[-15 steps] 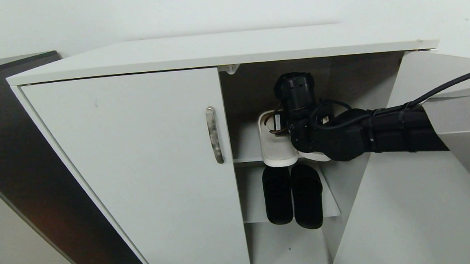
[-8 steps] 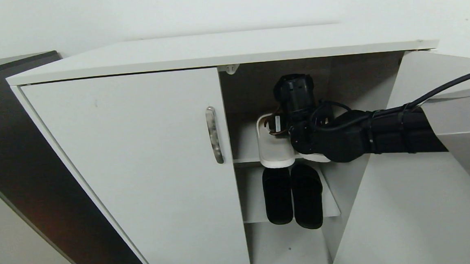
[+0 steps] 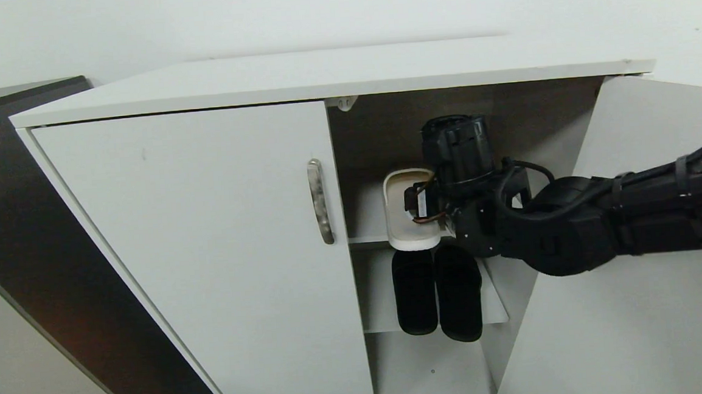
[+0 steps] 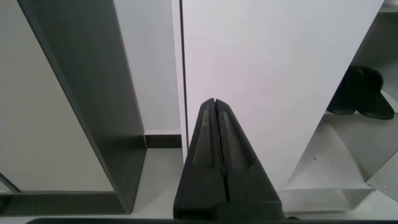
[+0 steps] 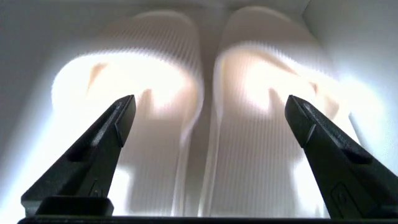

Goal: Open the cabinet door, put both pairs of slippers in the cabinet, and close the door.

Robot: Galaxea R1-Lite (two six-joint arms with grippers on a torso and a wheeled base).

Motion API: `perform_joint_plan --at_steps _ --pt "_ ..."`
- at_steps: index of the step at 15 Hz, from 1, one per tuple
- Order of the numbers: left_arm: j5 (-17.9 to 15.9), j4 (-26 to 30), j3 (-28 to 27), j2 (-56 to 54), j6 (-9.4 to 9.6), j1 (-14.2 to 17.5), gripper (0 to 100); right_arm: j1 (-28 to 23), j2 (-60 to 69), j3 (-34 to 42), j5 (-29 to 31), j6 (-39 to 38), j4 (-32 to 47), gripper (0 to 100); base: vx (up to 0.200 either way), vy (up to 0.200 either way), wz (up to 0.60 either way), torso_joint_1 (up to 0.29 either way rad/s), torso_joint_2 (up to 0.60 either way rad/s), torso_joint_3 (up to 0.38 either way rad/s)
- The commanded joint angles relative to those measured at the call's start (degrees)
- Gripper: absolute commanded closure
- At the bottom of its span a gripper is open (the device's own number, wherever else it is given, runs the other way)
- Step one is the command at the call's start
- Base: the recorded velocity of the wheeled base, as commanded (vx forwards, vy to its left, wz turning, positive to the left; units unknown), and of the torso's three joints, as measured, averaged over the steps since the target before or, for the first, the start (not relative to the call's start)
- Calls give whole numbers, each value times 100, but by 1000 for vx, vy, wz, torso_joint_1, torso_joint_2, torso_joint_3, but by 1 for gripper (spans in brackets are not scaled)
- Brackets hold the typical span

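The white cabinet (image 3: 331,70) has its right door (image 3: 625,302) swung open. A pair of white slippers (image 3: 411,230) lies on the upper shelf (image 3: 364,220), and a pair of black slippers (image 3: 436,292) on the shelf below. My right arm (image 3: 465,172) reaches into the upper compartment. My right gripper (image 5: 209,102) is open just above the white slippers (image 5: 161,74), its fingers spread wide and holding nothing. My left gripper (image 4: 213,102) is shut and empty, low in front of the closed left door (image 4: 273,62), with the black slippers (image 4: 364,93) off to one side.
The left door (image 3: 207,230) is closed, with a metal handle (image 3: 320,202) at its inner edge. A dark panel (image 3: 37,240) stands to the cabinet's left. The bottom compartment (image 3: 428,369) holds nothing. A wall runs behind the cabinet.
My right arm has shifted slightly inside the upper compartment and opened its gripper. The white slippers stay on the shelf.
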State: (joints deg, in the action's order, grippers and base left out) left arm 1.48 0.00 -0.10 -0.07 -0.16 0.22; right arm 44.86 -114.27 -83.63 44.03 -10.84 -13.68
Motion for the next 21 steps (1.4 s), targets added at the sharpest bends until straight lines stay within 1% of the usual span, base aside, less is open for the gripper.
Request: perform_joint_plan --at_steps 1,2,4,5,7,9,18,21 --pt "2 0 1 7 -2 -4 100 330 758 971 0 20 -452 0 0 0 0 0 0 0" --pt "2 0 1 7 -2 4 100 462 951 1331 0 29 -662 100 0 0 0 0 0 0" --pt "2 0 1 7 -2 4 100 726 1382 2008 -17 29 -882 100 0 0 0 0 0 0" --pt "2 0 1 7 -2 4 100 822 1522 2184 -26 29 -926 100 0 0 0 0 0 0" --pt "2 0 1 7 -2 4 100 1007 1601 2202 -26 38 -917 100 0 0 0 0 0 0" --pt "2 0 1 7 -2 4 100 1086 1566 2210 -61 29 -917 100 0 0 0 0 0 0" --pt "2 0 1 7 -2 -4 100 1077 1426 2369 -61 29 -926 100 0 0 0 0 0 0" --pt "2 0 1 7 -2 4 100 1077 1426 2430 -61 38 -935 100 -200 0 0 7 2 2"
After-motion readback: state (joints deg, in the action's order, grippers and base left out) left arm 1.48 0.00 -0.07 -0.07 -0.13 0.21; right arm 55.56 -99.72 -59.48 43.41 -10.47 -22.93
